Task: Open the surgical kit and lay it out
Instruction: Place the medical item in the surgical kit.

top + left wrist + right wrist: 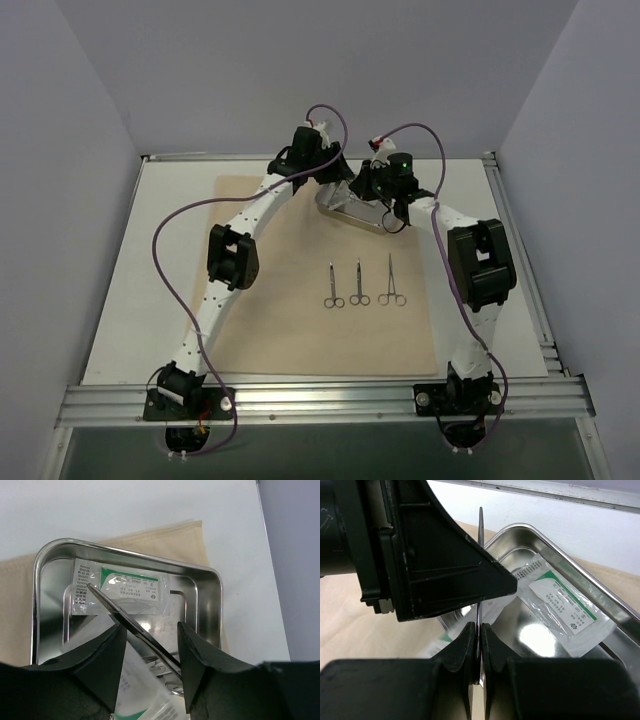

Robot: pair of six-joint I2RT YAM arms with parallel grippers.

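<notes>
steel tray (210,585) at the far middle of the beige cloth (290,320), white packet (130,587) inside, three clamps (359,285) in a row nearer, right gripper (478,630) clamped on a slim metal tool (125,616) over the tray, left gripper (151,627) half-wide astride it

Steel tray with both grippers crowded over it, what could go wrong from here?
1. The right gripper pinches the slim metal instrument by a thin edge; it could twist or slip back into the steel tray.
2. The left gripper has open jaws straddling that instrument; closing off-centre might knock it loose.
3. The two grippers sit very close together, so they may bump, and the instrument's tip could snag the white packet.
</notes>
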